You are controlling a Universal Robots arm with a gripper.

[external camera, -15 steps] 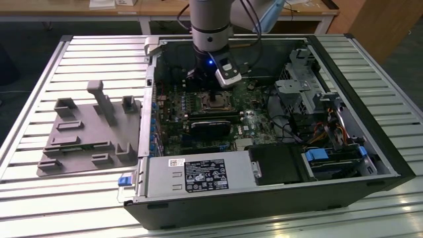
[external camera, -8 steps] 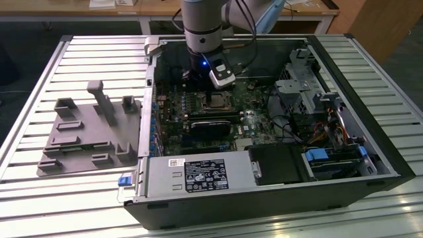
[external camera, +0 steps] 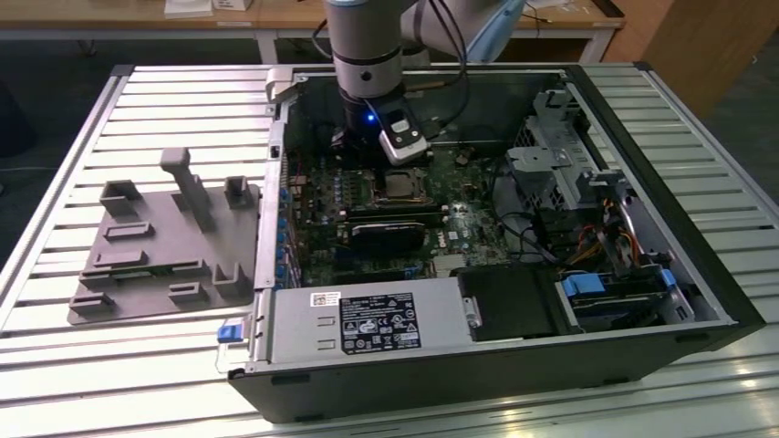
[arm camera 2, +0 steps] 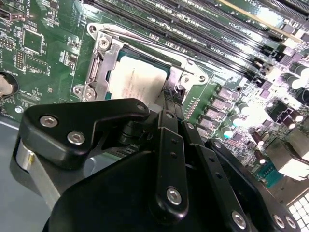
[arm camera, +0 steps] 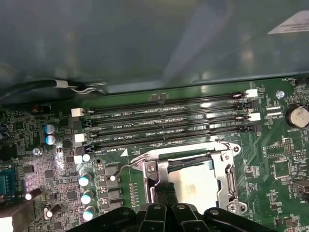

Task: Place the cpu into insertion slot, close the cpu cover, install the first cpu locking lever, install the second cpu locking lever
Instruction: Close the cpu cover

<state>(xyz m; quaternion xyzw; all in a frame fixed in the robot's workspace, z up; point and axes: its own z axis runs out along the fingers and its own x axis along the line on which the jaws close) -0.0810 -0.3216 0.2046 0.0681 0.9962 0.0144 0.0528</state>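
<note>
Pincer tips are close together, side by side, with only a thin line between them. I cannot tell if something thin is pinched there. They point down at the green board inside the open computer case.

The cpu lies flat in the insertion slot. Its dull silver top shows through the big window of the cpu cover. The cpu cover is down over it, lying flat like a shiny frame.

The pincer tips are just beside the cpu, at the edge of the cpu cover, on the side facing the row of capacitors. I cannot tell if the tips touch the cover.

One thin wire lever runs along the side of the cover near the memory slots, and its end bends away from the slot.

On the exterior view's left, a gray plastic tray sits on the table of metal slats, well apart from the pincer.
</note>
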